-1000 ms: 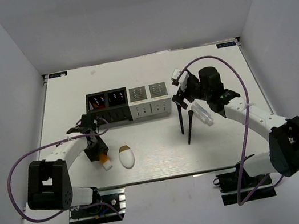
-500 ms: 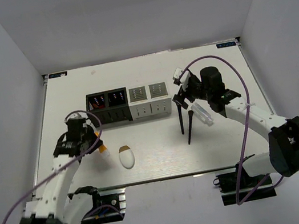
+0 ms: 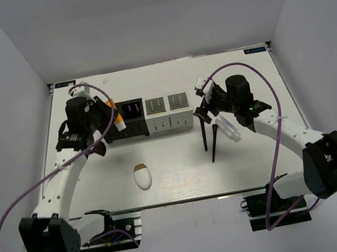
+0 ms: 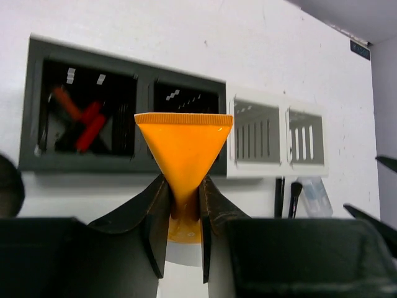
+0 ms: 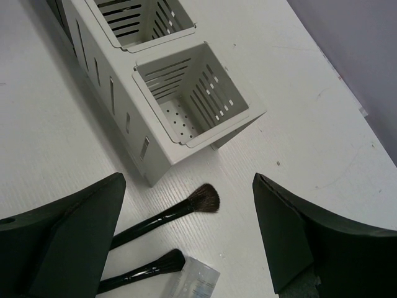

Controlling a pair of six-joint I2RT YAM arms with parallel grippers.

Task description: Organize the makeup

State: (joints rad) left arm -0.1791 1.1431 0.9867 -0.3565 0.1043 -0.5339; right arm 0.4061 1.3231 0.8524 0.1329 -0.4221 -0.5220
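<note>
1. From above, our left pincer (image 3: 107,117) holds the orange tube (image 3: 111,106) over the black box (image 3: 132,114). The egg (image 3: 142,177) lies alone on the counter (image 3: 184,178).
2. At the left wrist, we see the pincer squeezing the tube's middle. The wide end may bump the box wall and slip out.
3. At the right wrist, our right pincer (image 5: 188,180) is wide, holding nothing, above two brushes (image 5: 180,211).

Open tabletop (image 3: 179,166) between white egg-shaped piece (image 3: 142,177) and black brushes (image 3: 214,150)
</note>
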